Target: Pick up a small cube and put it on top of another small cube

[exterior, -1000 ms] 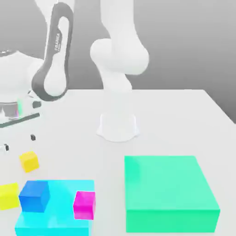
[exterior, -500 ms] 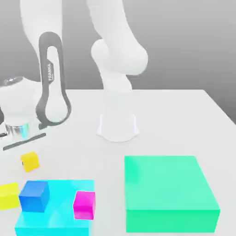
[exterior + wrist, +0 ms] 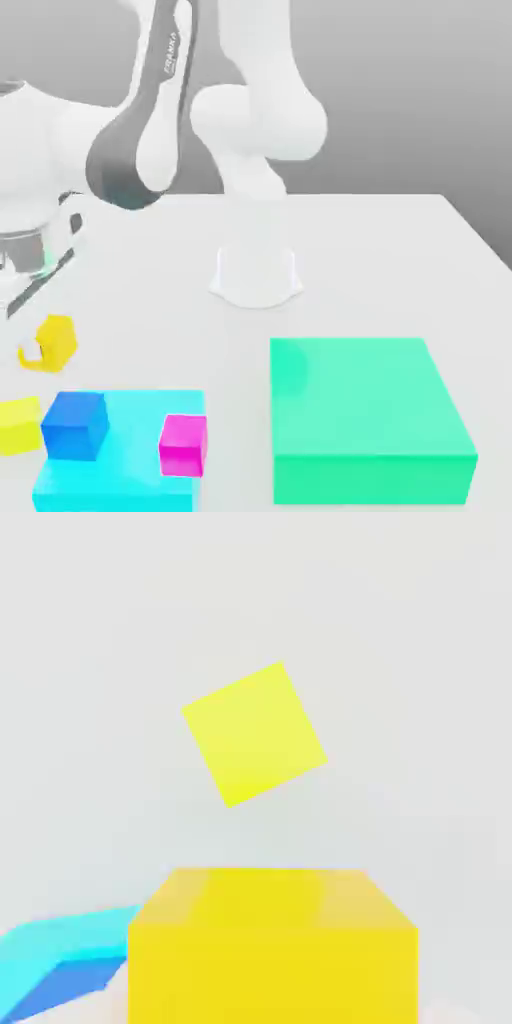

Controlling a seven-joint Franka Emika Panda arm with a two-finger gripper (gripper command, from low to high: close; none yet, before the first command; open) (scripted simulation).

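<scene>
The hand is pressed together on the small cube, the bright yellow one. In the exterior view the cube hangs tilted beneath the hand, seemingly clear of the table. In the hand view the same cube sits right under the camera, close and large.

Further below the hand lies the second yellow cube, resting flat on the table and turned at an angle to the held one. In the exterior view this second yellow cube is just beside the cyan block, which carries the blue cube and the magenta cube. The green block stands well apart from the hand, to the right of the cyan block.

The pickup looks done, and the step in hand is the carry toward the stacking spot. The next move likely calls for bringing the held cube directly over the second yellow cube and turning the wrist so the faces line up. The hand should then lower until the cubes touch before it opens. The blue cube sits near the target, so the descent should stay clear of it.
</scene>
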